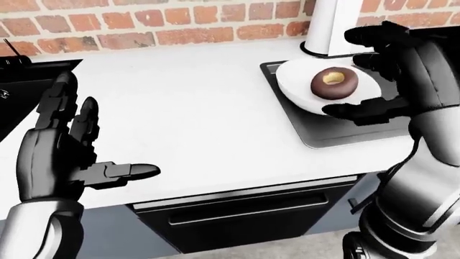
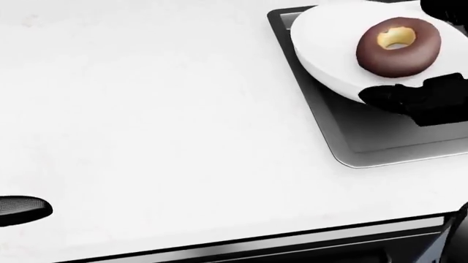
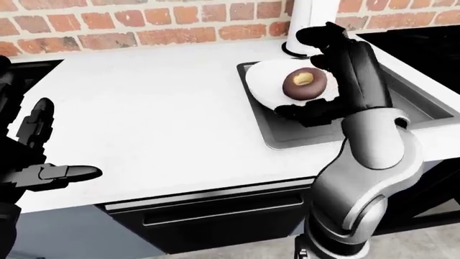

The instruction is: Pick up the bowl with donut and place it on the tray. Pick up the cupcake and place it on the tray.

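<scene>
Broad white table spanning the views, with a red brick wall along the top of both eye views and a black drawer front under the table's near edge. Dark grey rectangular tray with raised rim, resting on the table at the right of the head view. White cylindrical post standing just above the tray by the wall in the left-eye view.

Right robot hand, black, on a silver-grey arm rising from the lower right. Open beside the white shallow bowl, having let go of it, near the post. Bowl at the upper part of the tray, rim overlapping the tray's left edge in the head view; contact with the tray floor impossible to judge. Inside it, a chocolate-glazed donut with a pale yellow centre, lying toward the bowl's right side.

Left robot hand, black, held above the table's near-left part in the left-eye view, well apart from the tray. Spread wide, fingers upright, thumb pointing right, gripping nothing.

Cupcake not visible in any view.
</scene>
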You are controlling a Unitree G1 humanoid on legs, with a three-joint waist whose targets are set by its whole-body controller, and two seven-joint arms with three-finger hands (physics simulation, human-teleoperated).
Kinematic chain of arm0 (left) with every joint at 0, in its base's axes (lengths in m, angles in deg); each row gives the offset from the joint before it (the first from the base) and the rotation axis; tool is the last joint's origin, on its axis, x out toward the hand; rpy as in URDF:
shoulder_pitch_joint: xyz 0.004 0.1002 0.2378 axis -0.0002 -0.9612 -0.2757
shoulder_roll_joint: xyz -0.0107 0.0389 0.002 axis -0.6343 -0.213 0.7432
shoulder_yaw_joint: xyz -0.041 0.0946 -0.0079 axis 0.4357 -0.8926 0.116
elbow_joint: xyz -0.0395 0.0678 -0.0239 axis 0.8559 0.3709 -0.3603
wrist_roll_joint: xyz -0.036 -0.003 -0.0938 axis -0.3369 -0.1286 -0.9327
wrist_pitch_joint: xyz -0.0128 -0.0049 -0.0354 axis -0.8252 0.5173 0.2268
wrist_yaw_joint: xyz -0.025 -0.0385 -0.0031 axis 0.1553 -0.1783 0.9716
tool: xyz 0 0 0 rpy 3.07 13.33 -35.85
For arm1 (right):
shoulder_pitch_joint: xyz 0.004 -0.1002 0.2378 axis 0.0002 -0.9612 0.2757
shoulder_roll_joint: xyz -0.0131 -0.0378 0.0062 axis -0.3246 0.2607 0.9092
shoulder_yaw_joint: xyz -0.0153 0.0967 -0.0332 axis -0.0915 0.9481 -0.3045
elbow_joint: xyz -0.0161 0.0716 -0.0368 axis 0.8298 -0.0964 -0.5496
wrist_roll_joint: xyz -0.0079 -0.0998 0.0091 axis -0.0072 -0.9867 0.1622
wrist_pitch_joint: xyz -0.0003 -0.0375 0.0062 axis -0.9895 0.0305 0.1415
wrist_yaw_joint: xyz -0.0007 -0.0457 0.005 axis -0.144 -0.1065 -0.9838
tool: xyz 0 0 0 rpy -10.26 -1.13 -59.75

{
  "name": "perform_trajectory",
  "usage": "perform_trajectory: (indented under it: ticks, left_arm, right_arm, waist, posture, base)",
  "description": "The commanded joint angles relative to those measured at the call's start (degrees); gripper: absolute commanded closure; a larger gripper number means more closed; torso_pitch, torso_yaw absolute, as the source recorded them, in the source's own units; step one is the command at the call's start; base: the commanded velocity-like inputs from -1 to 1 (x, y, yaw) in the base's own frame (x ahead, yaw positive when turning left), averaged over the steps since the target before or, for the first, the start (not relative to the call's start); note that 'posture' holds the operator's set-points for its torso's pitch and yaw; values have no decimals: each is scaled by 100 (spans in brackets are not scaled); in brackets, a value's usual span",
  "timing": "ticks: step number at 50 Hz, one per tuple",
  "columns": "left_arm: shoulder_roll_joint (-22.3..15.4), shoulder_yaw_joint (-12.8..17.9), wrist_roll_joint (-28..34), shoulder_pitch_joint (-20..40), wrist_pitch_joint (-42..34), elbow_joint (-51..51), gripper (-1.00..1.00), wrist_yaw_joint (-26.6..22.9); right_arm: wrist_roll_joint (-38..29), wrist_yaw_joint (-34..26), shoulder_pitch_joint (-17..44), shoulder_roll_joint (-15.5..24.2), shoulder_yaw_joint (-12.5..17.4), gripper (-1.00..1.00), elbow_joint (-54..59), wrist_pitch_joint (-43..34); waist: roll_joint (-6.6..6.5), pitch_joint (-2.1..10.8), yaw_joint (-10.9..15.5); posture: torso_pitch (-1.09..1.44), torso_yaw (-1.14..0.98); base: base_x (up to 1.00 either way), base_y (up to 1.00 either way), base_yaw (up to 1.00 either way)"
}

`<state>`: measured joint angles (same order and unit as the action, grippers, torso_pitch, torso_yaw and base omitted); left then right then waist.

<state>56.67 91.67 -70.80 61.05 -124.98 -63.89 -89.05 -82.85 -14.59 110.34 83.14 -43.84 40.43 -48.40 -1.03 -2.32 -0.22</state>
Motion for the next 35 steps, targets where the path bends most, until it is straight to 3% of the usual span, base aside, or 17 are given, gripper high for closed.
perform_trajectory:
  ticks: [1,2,11,12,13,14,21,26,30,31,32,33,34,35]
  left_arm:
    - [-85,77,-18,127,94,-161,-100,31]
    - [-101,110,-57,161,21,-206,-100,42]
    - [-163,183,-190,183,-112,-325,-100,99]
    - [-157,188,-196,176,-107,-330,-100,99]
    - [-156,189,-199,173,-105,-332,-100,100]
    - [-151,195,-207,172,-110,-339,-100,104]
    - [-140,243,-257,141,-125,-375,-100,107]
    - [-149,261,-282,133,-111,-358,-100,108]
    - [-169,276,-308,147,-124,-360,-100,124]
    - [-176,275,-316,155,-131,-360,-100,131]
    - [-187,273,-321,175,-137,-346,-100,142]
    - [-197,259,-318,185,-130,-331,-100,150]
    - [-202,254,-322,189,-132,-330,-100,156]
    - [-209,265,-340,205,-153,-338,-100,163]
  right_arm:
    - [356,255,111,86,-8,-85,-187,-202]
    - [488,361,80,87,-11,-100,-215,-247]
    - [1300,1061,-103,133,-88,-100,-313,-425]
    - [1339,1109,-124,135,-110,-100,-322,-429]
    - [1359,1134,-136,144,-128,-100,-325,-438]
    - [1376,1154,-139,150,-150,-100,-332,-464]
    - [1405,1206,-93,155,-273,-100,-339,-561]
    - [1394,1200,-76,141,-298,-100,-327,-554]
    - [1350,1152,-67,135,-330,-100,-339,-587]
    - [1343,1139,-64,126,-345,-100,-351,-573]
    - [1324,1108,-57,125,-377,-100,-359,-557]
    - [1299,1090,-47,118,-394,-100,-347,-548]
    - [1281,1069,-40,106,-401,-100,-346,-548]
    - [1245,1034,-46,104,-426,-100,-345,-533]
  waist:
    - [-2,110,0]
    - [-2,108,1]
    - [-10,106,-1]
    - [-32,131,-6]
    - [-30,284,-5]
    - [-28,335,-2]
    - [-13,200,32]
    - [142,215,65]
    - [19,167,142]
    - [-43,148,151]
    - [-184,235,120]
    - [-421,27,65]
    - [-467,-159,108]
    - [-335,-247,132]
  posture:
    - [0,0]
    - [0,0]
    - [0,0]
    - [0,0]
    - [0,0]
    - [0,0]
    - [0,0]
    - [0,0]
    - [0,0]
    - [0,0]
    - [0,0]
    - [0,0]
    - [0,0]
    - [0,0]
  base:
    - [0,0,0]
    - [0,0,0]
    - [0,0,0]
    - [-44,2,0]
    - [-50,2,0]
    - [-69,5,0]
    - [-77,5,0]
    - [-80,6,0]
    - [-79,8,0]
    - [-61,9,0]
    - [-8,14,0]
    - [0,14,0]
    - [0,14,0]
    - [0,16,0]
